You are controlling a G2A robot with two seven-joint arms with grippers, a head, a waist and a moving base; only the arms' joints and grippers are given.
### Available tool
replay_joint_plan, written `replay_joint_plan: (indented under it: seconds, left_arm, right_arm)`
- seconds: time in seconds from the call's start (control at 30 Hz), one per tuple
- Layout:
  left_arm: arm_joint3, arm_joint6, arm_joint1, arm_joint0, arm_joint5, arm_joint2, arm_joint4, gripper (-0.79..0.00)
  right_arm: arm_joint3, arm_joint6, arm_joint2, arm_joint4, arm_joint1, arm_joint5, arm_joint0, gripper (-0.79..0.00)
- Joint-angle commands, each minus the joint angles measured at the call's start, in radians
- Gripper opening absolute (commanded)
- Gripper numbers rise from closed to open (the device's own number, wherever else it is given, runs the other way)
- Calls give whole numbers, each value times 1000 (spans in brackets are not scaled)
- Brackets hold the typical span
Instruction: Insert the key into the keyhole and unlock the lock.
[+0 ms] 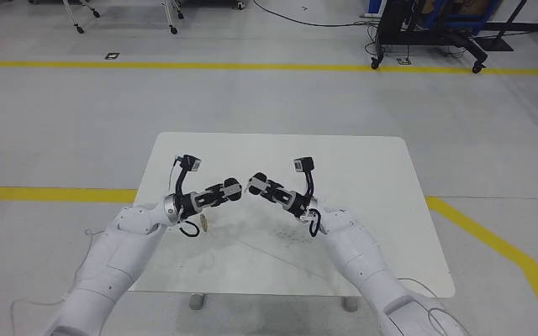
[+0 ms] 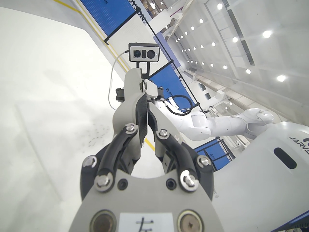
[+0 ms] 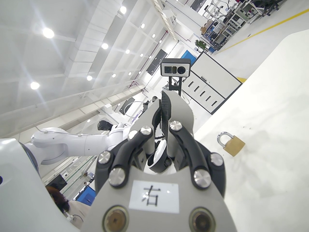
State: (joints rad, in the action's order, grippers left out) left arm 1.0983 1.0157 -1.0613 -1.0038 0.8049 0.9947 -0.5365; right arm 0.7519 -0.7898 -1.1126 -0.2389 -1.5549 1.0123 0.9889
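**Operator:** Top view: positions?

**Technician:** Left gripper (image 1: 239, 186) and right gripper (image 1: 251, 182) tip to tip above the middle of the table (image 1: 378, 168). Padlock (image 1: 204, 223) upright on the table toward the left edge, under the left arm, apart from both grippers.

**Operator:** Left wrist view: finger state?

**Technician:** Left gripper (image 2: 144, 90) closed, pads (image 2: 142, 112) pressed together along nearly the full length. Cannot tell whether the key is pinched at the tips.

**Operator:** Right wrist view?

**Technician:** Right gripper (image 3: 164, 100) likewise closed, pads (image 3: 166, 112) together, nothing visibly held. Padlock (image 3: 231, 144) upright on the table, shackle closed, keyhole not discernible.

**Operator:** Procedure for the step in hand?

**Technician:** Judged step: settling the key grip before approaching the lock.
- Confirm a firm pinch on the key's bow, blade protruding clear of the pads.
- Take the padlock body with the free gripper and turn the keyhole end toward the key.
- Align the blade axis with the keyhole before any push.
- Insert straight, without side load.
- Rotate only once fully seated.
- Probable fault: the padlock sliding on the table if left unrestrained.
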Motion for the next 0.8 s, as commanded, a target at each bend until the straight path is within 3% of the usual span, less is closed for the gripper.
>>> replay_joint_plan:
  seconds: [0.0, 0.13, 0.23, 0.43, 0.57, 0.63, 0.67, 0.77]
  left_arm:
    - [2, 6, -1, 2, -7, -4, 1, -610]
    - [2, 12, -3, 5, -12, -11, 2, -536]
    - [-1, 13, -4, 7, -14, -13, 3, -545]
    - [-8, 11, -7, 13, -11, -20, 27, -686]
    - [-14, 9, -11, 19, -11, -25, 40, -671]
    - [-17, 4, -12, 21, -10, -24, 47, -708]
    - [-19, -1, -13, 21, -8, -23, 49, -785]
    - [-26, -23, -12, 18, -1, -10, 46, -785]
  right_arm:
    - [0, -4, -3, 0, -1, 0, 0, -785]
    - [-1, -15, -8, -3, -5, 0, 0, -785]
    - [-2, -18, -12, -3, -7, 0, 0, -785]
    - [2, -18, -16, 7, -10, 0, 2, -785]
    - [6, -17, -19, 21, -12, 0, 3, -785]
    - [5, -14, -22, 28, -14, 0, 4, -785]
    - [6, -13, -23, 31, -14, 0, 4, -785]
    - [7, -12, -26, 35, -16, 0, 7, -785]
